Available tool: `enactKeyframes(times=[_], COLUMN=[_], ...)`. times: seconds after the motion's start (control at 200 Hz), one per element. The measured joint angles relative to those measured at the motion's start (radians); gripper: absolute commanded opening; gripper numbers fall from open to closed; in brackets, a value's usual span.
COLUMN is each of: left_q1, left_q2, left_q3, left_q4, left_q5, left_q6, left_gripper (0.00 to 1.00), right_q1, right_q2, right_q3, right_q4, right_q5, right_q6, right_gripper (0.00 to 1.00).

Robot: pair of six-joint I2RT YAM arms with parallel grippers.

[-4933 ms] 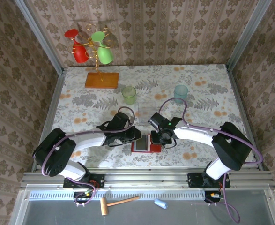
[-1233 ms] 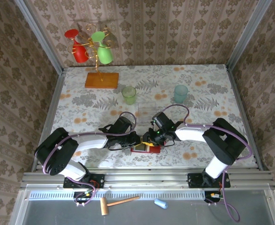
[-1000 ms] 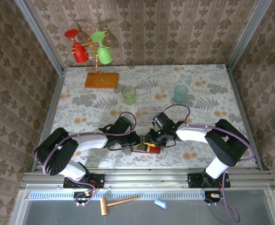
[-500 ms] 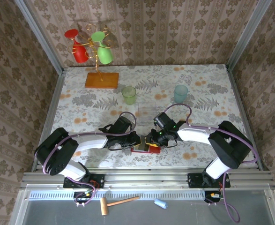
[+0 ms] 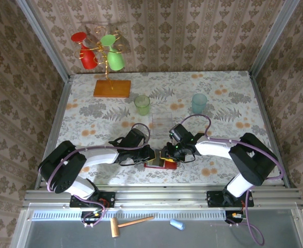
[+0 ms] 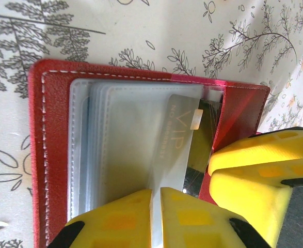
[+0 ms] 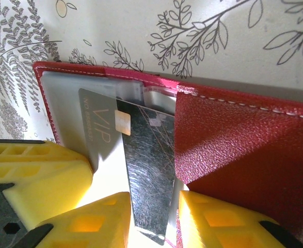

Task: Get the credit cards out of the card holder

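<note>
While working at the open card holder (image 5: 160,164), low centre of the overhead view, judged to be mid-extraction of a first card.

Bottom centre of the left wrist view: left gripper (image 6: 156,199) clamped shut on the edge of the clear sleeves (image 6: 120,129), pinning the holder flat to the table (image 5: 89,111).

Bottom centre of the right wrist view: right gripper (image 7: 154,206) straddling the dark card (image 7: 148,165), a finger close beside each long edge. Cannot tell whether truly pinching it or merely bracketing it.

Dark card, marked VIP: slid partway out, lettered left side under plastic, right side bare, lower end down between the fingertips.

Next, by judgement: firm up the hold on the card, then draw it along its own length, out of the sleeve. Keep the left clamp down to stop the holder lifting or dragging along. Afterwards, lay the card on bare table and go back for any others.
</note>
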State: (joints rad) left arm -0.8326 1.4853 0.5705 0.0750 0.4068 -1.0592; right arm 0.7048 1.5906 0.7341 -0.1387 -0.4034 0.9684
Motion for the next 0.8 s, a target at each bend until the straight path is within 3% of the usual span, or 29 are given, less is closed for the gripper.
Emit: enactKeyframes(times=[0.8], left_q1=[0.0], left_q2=[0.0], left_q3=[-0.001], left_q4=[0.0], left_q5=[0.0], left_q6=[-0.003], left_gripper=[0.12], right_q1=[-0.02], right_q2=[0.01], right_q3=[-0.01], right_q4=[0.08], right_q5=[0.0], right_q6=[0.008], right_gripper=[0.26])
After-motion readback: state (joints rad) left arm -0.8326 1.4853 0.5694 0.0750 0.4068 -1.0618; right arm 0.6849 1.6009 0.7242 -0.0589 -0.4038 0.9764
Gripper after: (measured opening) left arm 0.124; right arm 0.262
